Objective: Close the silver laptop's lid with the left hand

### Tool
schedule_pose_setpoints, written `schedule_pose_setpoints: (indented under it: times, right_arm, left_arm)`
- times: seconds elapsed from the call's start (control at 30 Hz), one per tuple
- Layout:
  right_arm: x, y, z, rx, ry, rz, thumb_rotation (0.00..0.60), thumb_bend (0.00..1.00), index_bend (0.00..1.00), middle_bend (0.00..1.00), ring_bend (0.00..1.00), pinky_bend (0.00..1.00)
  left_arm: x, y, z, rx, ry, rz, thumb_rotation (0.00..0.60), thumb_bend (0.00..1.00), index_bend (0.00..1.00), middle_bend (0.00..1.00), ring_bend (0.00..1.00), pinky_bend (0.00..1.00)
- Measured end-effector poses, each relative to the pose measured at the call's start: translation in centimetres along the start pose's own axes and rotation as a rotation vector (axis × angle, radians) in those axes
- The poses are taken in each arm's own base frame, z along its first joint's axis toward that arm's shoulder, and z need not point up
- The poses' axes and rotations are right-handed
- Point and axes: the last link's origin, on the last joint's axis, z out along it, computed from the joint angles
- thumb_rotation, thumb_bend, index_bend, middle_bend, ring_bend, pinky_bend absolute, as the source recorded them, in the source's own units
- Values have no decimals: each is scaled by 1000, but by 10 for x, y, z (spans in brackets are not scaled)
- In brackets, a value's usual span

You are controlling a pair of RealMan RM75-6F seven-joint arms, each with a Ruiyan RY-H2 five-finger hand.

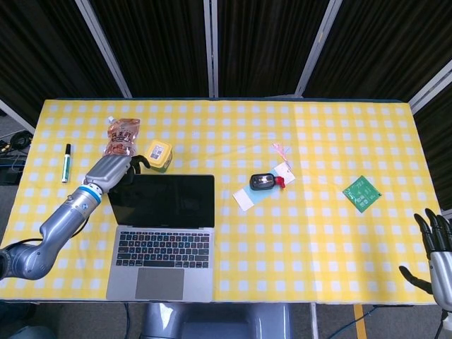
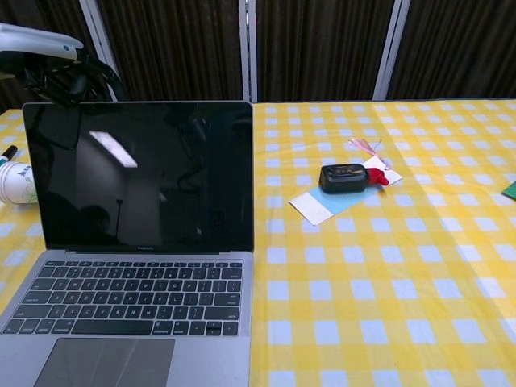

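- While its lid stands open with the dark screen toward the robot, the silver laptop (image 1: 164, 236) sits at the desk's (image 1: 332, 240) near-left edge.
- Left robot hand (image 1: 111, 169) sits at the lid's upper-left corner, behind the screen; whether its fingers press the lid cannot be told, and nothing is seen in its grasp.
- Right robot hand (image 1: 432, 247) hangs off the desk's near-right corner, fingers apart, holding nothing.
- Behind the laptop lie a snack pouch (image 1: 121, 136) and a yellow tin (image 1: 159, 153).
- A marker (image 1: 67, 162) lies at far left.
- A black bottle (image 1: 263, 181) rests on a pale card right of the laptop; a green board (image 1: 362, 193) lies further right.
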Motion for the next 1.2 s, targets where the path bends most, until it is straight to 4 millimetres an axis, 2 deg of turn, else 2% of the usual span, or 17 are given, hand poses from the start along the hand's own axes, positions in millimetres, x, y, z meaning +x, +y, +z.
schedule_pose_setpoints:
  times: [0.3, 0.63, 1.2]
  right_arm:
    - [0, -1, -1, 5, 3, -1, 600, 0, 0, 0, 0, 0]
    - [1, -2, -2, 11, 8, -1, 600, 0, 0, 0, 0, 0]
    - [3, -5, -5, 21, 14, 2, 600, 0, 0, 0, 0, 0]
  left_arm:
    - [-4, 10, -29, -104, 13, 22, 600, 1000, 313, 483, 481, 521]
    - [-10, 10, -59, -142, 0, 76, 600, 1000, 313, 483, 481, 521]
    - [-39, 4, -101, -204, -81, 101, 600, 1000, 313, 483, 481, 521]
